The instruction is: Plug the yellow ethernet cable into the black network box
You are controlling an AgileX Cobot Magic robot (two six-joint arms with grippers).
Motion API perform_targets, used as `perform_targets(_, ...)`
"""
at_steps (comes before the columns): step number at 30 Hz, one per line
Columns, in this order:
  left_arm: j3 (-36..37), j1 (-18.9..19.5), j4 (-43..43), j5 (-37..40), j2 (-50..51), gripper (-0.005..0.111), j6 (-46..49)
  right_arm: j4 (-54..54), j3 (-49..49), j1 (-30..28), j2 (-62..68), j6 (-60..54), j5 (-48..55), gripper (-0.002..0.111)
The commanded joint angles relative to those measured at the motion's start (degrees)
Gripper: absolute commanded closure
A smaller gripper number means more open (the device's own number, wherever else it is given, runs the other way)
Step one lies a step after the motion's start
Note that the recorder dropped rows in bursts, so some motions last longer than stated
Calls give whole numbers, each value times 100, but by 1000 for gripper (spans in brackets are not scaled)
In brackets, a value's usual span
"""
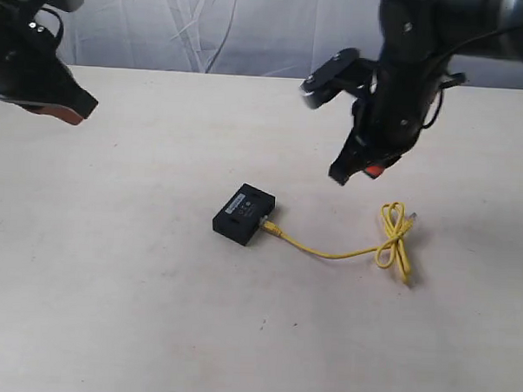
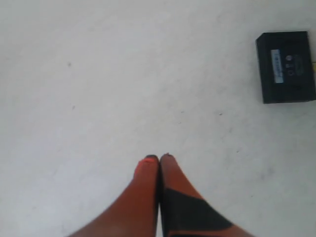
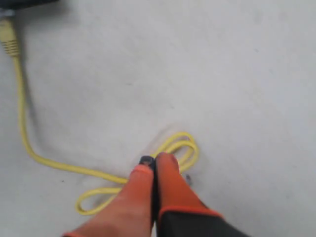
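The black network box (image 1: 243, 214) lies flat near the table's middle, its white label up, and shows too in the left wrist view (image 2: 286, 66). The yellow ethernet cable (image 1: 337, 251) runs from the box's right side to a looped bundle (image 1: 395, 241). One plug (image 1: 269, 225) sits against the box's side. In the right wrist view the cable (image 3: 22, 123) curves to the bundle's loops (image 3: 183, 144). My right gripper (image 1: 354, 172) (image 3: 154, 160) hangs shut above the table, over the bundle, holding nothing. My left gripper (image 1: 74, 111) (image 2: 158, 158) is shut and empty, far left of the box.
The pale tabletop (image 1: 110, 285) stretches around the box and cable. A wrinkled white backdrop (image 1: 217, 29) closes off the far edge. The right arm's dark body (image 1: 414, 72) rises above the cable bundle.
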Motion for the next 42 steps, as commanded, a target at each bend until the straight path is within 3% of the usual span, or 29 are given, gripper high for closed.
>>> perform_targets(1, 404, 15, 482, -315, -689, 107, -450, -54, 257, -676, -644, 359, -145, 108)
perform_targets(8, 1004, 15, 482, -901, -1411, 107, -620, -54, 946, -1563, -1587, 379, -546, 108)
perform_targets(18, 1144, 15, 459, -1070, -2033, 107, -688, 409, 1947, -2632, -2989, 559, -1468, 108)
perform_targets(24, 1262, 15, 444, -1339, -2772, 107, -688, 429, 2654, -2732, -4149, 788, -2463, 108)
perform_targets(31, 2285, 15, 290, -2346, -4235, 107, -688, 635, 3555, -2722, -5764, 788, -3653, 108)
perform_targets(42, 3638, 15, 158, -3269, -6016, 107, -688, 868, 4760, -2722, -7355, 788, -4686, 108)
